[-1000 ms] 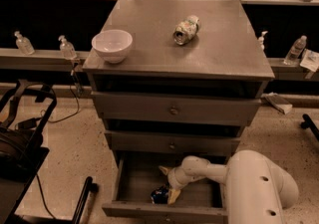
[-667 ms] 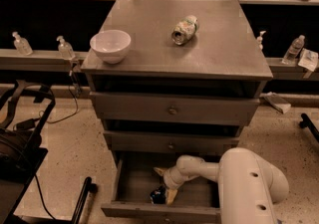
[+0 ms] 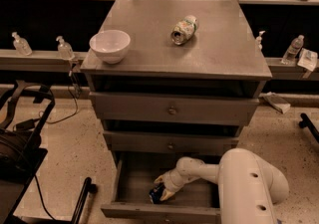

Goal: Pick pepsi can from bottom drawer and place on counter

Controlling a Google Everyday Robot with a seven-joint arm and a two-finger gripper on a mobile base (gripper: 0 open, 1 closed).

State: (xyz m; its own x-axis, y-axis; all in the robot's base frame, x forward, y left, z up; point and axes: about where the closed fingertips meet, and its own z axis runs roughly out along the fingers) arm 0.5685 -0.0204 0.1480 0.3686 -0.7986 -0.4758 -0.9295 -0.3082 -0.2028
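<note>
Bowl: a white bowl sits at the counter's left front corner, in the same spot as a second ago.
Bottom drawer: the bottom drawer is pulled out and stands open as before, with the two drawers above it shut.
Pepsi can: the pepsi can is low in the drawer near its front wall and has not been lifted.
Gripper: the gripper is inside the drawer. It has edged a little left and down onto the can over the last second. Its two pale fingers are spread, one above the can and one just beside it.
Meaning: the reach looks finished and the grasp is the step in hand. Closing on the can comes next, then the lift.
Pale can: a green-and-white can lies on its side, unmoved.
Counter: the counter has bare space at its right and front for the placement.
Arm: the thick white arm has swung slightly left, over the drawer's right part.
</note>
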